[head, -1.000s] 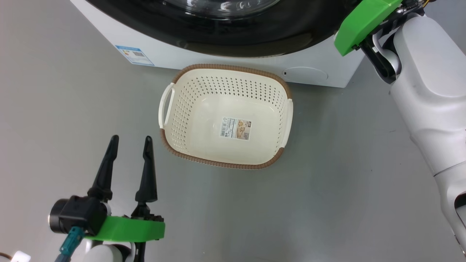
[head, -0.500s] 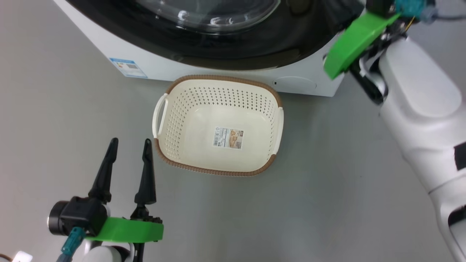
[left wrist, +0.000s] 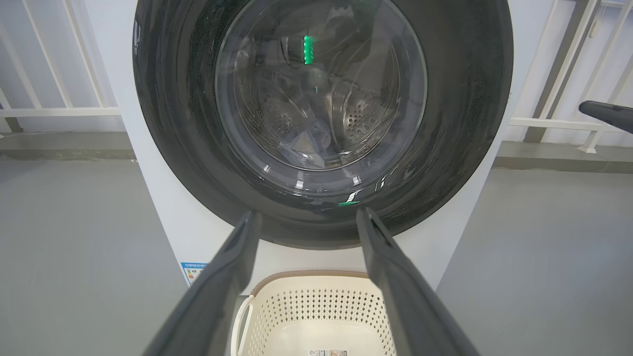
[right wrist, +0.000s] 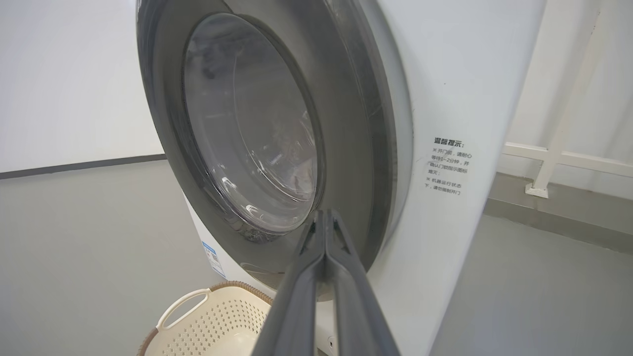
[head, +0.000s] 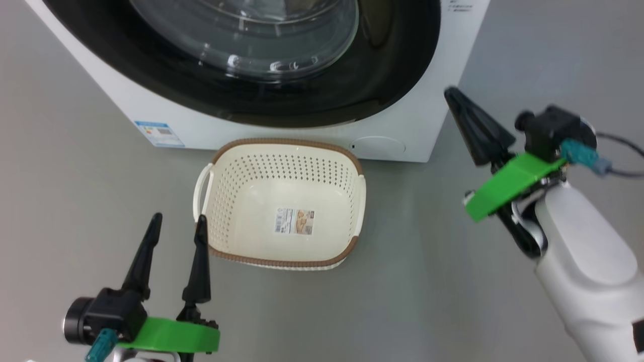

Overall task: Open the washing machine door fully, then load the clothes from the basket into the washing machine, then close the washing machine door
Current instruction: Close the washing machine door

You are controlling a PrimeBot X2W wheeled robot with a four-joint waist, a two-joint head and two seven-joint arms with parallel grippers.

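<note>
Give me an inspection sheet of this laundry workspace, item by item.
Surface: smooth grey floor.
Job's things: washing machine door looks shut; basket holds only a sticker; bluish clothes inside, seen through the door.
Clutter: nothing seen.
Hands: left hand open, beside the basket's near left corner; right hand shut, holding nothing, off the machine's right front corner.
Cables: grey cable behind the right hand.
Surroundings: white railing behind the machine.

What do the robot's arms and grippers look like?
The left gripper and right gripper each have two long, tapering black fingers on a bright green bracket. Beside each sits a round black camera with a teal plug; the right one trails a grey cable. The right forearm is a smooth white shell.
</note>
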